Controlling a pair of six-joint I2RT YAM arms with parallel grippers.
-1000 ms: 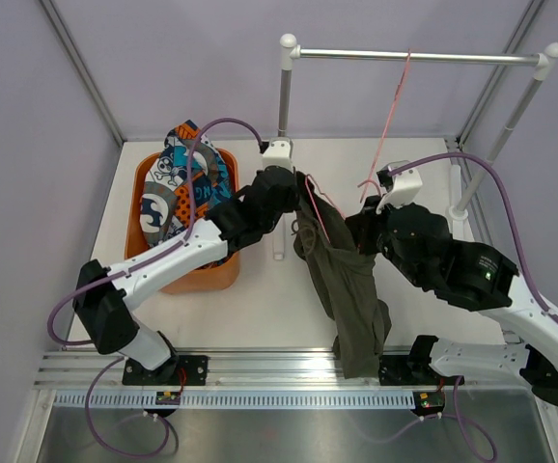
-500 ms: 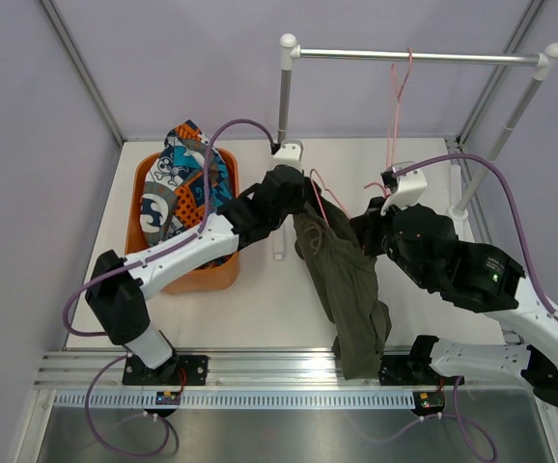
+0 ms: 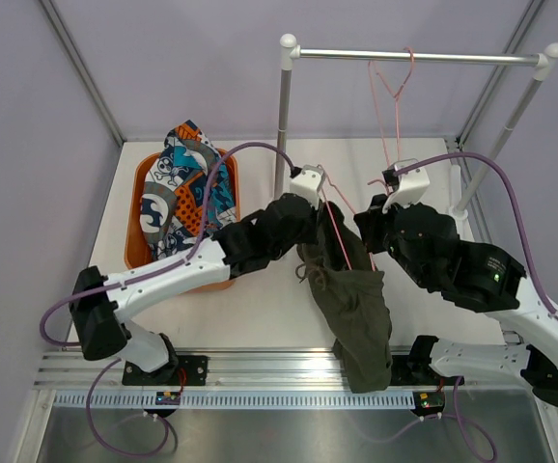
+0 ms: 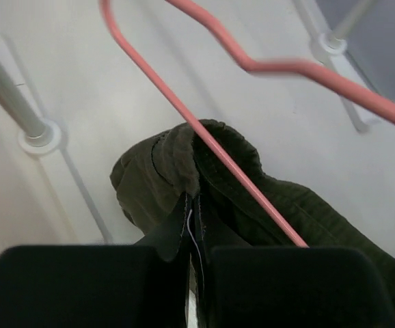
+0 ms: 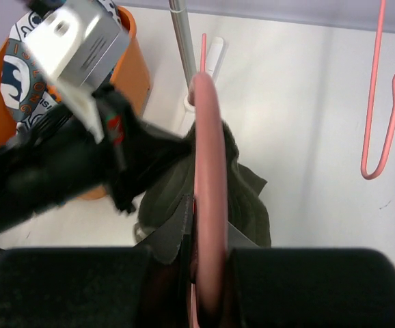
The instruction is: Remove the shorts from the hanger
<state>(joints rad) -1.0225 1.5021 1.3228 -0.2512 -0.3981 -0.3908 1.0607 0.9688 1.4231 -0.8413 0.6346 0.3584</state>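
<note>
The olive-green shorts (image 3: 356,309) hang off a pink wire hanger (image 3: 342,231), draping down toward the near rail. My left gripper (image 3: 310,230) is shut on a bunched fold at the top of these shorts (image 4: 163,178), with the hanger's bar (image 4: 252,188) crossing just over the cloth beside my left gripper (image 4: 193,225). My right gripper (image 3: 374,233) is shut on the hanger's bar (image 5: 208,137), gripping it (image 5: 208,236) above the olive cloth (image 5: 249,205). The hanger's hook (image 3: 395,82) is free of the rail. The printed shorts (image 3: 178,183) lie in the basket.
An orange basket (image 3: 134,227) stands at the left of the table. A metal clothes rail (image 3: 414,56) spans the back on two posts (image 3: 284,106), their bases on the table (image 4: 40,137). Purple cables loop over both arms. Grey walls close in the sides.
My left gripper has moved toward the near side and to the right, dragging the top of the olive shorts along the hanger. Another hanger has swung on the rail.
</note>
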